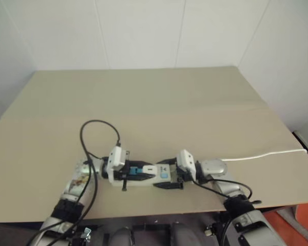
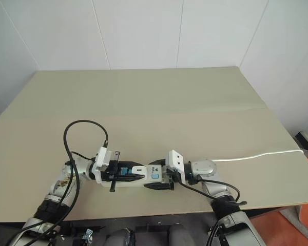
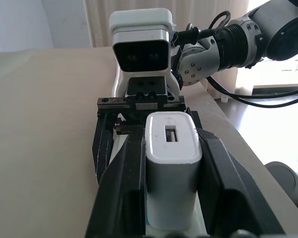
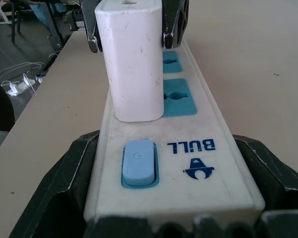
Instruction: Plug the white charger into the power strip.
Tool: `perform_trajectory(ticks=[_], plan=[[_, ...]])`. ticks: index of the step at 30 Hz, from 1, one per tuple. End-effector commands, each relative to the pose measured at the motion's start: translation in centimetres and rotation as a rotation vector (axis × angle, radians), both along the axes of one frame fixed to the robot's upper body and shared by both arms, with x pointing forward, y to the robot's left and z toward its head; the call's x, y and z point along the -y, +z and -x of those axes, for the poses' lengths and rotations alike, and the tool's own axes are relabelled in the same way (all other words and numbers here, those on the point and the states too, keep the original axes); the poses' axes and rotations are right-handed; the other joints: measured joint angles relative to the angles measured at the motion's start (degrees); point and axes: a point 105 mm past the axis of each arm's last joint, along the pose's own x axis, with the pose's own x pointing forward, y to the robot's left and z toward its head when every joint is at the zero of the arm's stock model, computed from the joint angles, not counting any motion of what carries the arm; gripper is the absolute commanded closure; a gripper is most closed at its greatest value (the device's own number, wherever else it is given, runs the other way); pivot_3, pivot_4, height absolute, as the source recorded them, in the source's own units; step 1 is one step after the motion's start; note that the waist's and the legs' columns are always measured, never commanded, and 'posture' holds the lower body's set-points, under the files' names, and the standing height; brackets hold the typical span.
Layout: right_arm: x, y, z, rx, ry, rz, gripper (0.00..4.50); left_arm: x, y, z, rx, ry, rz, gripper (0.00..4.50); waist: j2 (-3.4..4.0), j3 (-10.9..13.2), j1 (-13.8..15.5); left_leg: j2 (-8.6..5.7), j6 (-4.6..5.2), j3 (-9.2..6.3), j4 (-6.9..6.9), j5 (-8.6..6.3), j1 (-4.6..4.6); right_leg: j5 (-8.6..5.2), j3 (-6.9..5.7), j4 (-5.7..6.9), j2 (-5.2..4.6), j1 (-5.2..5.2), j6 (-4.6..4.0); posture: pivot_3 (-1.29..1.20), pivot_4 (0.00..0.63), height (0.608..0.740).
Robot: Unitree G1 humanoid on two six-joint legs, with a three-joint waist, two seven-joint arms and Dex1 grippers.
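Risk of dragging white charger (image 4: 131, 59), seated upright in power strip (image 4: 188, 163) beside the switch, back out if left gripper (image 3: 171, 198), pinching its sides, withdraws early; right gripper (image 4: 169, 218) clamps strip's end.

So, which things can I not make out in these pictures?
- White charger: its prongs and the socket under it are hidden by its own body, right wrist view.
- Power strip: its far end is covered by the left claw.
- White cord: cut off at the table edge, head views.
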Motion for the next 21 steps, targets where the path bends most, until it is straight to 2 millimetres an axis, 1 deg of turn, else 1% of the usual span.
perform_trajectory(ticks=[1, 3, 8, 12, 14, 15, 18, 21], plan=[[0.2, -0.8, 0.8, -0.038, 0.034, 0.023, 1.03, -2.6, -3.1, 0.3, -0.129, 0.061, -0.150, 2.15, 0.20, -0.1, 0.3, 0.01, 0.00, -0.02, -0.05, 0.00, 0.01, 0.00, 0.00, -0.01, 0.01, 0.01, 0.00, 0.00, 0.150, 0.740], [0.2, -0.9, 0.8, -0.040, 0.034, 0.023, 1.03, -2.6, -2.9, 0.2, -0.124, 0.058, -0.151, 1.56, 0.36, -0.2, 0.4, -0.05, 0.00, -0.01, -0.05, 0.00, 0.05, -0.02, -0.01, -0.06, -0.06, 0.09, 0.01, 0.00, 0.150, 0.740], [0.0, -0.8, 0.8, -0.040, 0.036, 0.019, 1.03, -2.8, -1.7, -0.4, -0.094, 0.070, -0.147, 0.06, 0.38, -0.2, 0.4, -0.07, 0.00, -0.01, -0.06, 0.00, 0.25, -0.05, -0.06, -0.36, -0.10, 0.47, 0.07, 0.00, 0.150, 0.740], [-0.1, -0.8, 0.9, -0.057, 0.052, 0.015, 1.03, -3.9, 0.0, -1.2, -0.044, 0.095, -0.162, 0.02, 0.36, -0.2, 0.4, -0.05, 0.01, -0.02, -0.09, -0.01, 0.36, -0.05, -0.09, -0.47, -0.10, 0.63, 0.07, 0.00, 0.150, 0.740], [0.1, -0.7, 1.0, -0.077, 0.064, 0.024, 0.32, -4.8, 1.6, -1.6, -0.015, 0.095, -0.176, 0.00, 0.35, -0.2, 0.3, -0.04, 0.01, -0.03, -0.10, -0.01, 0.36, -0.06, -0.11, -0.47, -0.08, 0.63, 0.08, 0.00, 0.150, 0.740], [0.3, -0.7, 1.0, -0.079, 0.062, 0.026, 0.09, -5.3, 2.4, -1.9, 0.010, 0.099, -0.183, 0.00, 0.33, -0.1, 0.3, -0.04, 0.01, -0.03, -0.12, -0.01, 0.35, -0.06, -0.10, -0.48, -0.08, 0.62, 0.09, 0.00, 0.150, 0.740], [0.8, -0.4, 0.7, -0.074, 0.034, 0.026, 0.04, -6.6, 4.2, -2.2, 0.059, 0.116, -0.201, 0.00, 0.19, 0.0, 0.5, -0.04, 0.01, -0.07, -0.13, -0.01, 0.08, -0.04, -0.15, -0.50, -0.09, 0.39, 0.04, 0.00, 0.150, 0.740], [1.7, 0.1, 0.3, -0.046, -0.009, 0.033, 0.04, -7.8, 5.1, -2.2, 0.081, 0.143, -0.232, 0.00, 0.19, 0.0, 0.6, -0.07, 0.01, -0.06, -0.07, -0.01, -0.46, 0.01, -0.14, -0.44, -0.14, -0.14, -0.02, 0.00, 0.150, 0.740]])
